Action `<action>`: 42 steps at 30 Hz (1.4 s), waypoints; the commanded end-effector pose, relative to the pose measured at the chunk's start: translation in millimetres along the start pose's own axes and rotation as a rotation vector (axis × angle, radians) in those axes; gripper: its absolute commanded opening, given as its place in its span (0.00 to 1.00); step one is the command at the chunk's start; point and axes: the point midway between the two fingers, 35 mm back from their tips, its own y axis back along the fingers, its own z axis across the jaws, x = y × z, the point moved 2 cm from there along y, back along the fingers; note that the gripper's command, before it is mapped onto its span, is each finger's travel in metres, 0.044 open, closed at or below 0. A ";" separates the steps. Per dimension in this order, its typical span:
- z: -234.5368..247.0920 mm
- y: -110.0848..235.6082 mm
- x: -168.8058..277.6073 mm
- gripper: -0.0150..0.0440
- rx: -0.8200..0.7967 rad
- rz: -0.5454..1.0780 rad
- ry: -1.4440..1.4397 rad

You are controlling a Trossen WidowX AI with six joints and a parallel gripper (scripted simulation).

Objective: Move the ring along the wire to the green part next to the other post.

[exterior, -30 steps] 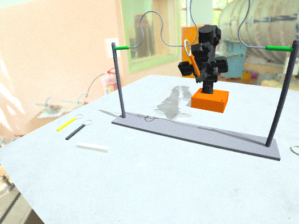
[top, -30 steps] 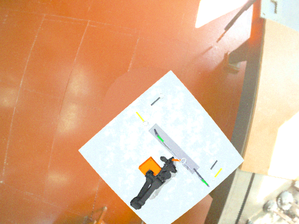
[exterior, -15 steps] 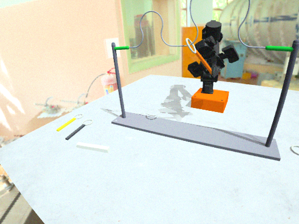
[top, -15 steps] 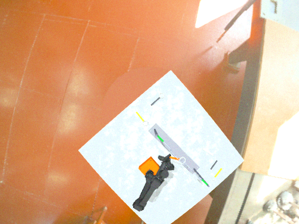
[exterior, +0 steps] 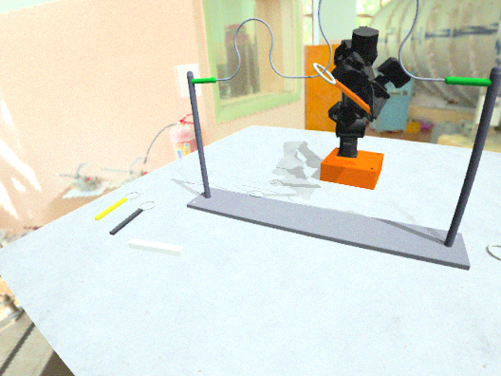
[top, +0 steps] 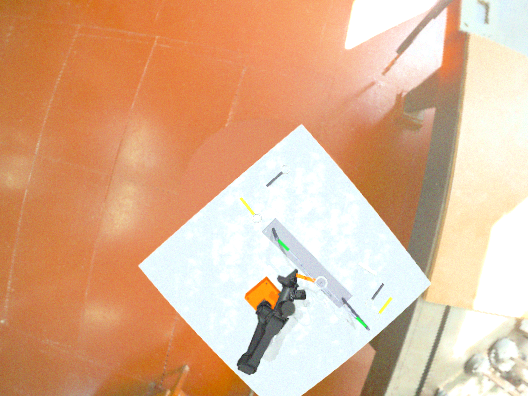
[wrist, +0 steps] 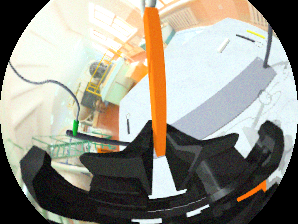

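The worktop (exterior: pixel 266 309) is pale blue-white with faint cloudy mottling; the floor (top: pixel 100 150) is glossy rust-orange with thin pale seams; the base plate (exterior: pixel 332 228) and both posts (exterior: pixel 198 138) are slate grey; the wire (exterior: pixel 266 47) is thin light grey, its end sleeves (exterior: pixel 467 81) bright green; the ring (exterior: pixel 324 74) is white, its handle (exterior: pixel 353 96) orange; the arm (exterior: pixel 358 71) and fingers are black, on an orange mount (exterior: pixel 352 168); spare wands lie yellow (exterior: pixel 110 208), dark grey (exterior: pixel 125 221) and white (exterior: pixel 155 247).
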 end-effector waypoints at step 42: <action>59.7 16.1 -15.1 0.00 -0.217 0.038 -0.359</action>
